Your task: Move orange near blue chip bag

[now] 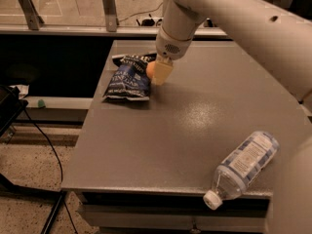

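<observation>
We see the gripper point(159, 74) low over the far left part of the table point(195, 116), pinching the orange point(150, 69); the fruit peeks out on the gripper's left, the side facing the blue chip bag point(127, 77). The bag lies just beside it, its long axis running front to back; we judge only a short lowering and release remains.

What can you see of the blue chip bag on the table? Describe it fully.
The blue chip bag is a dark navy, crinkly packet with white lettering and a black top edge. It lies flat near the grey table's far left corner. The gripper hangs at its right edge with the orange at its tip; whether they touch the bag cannot be told.
</observation>
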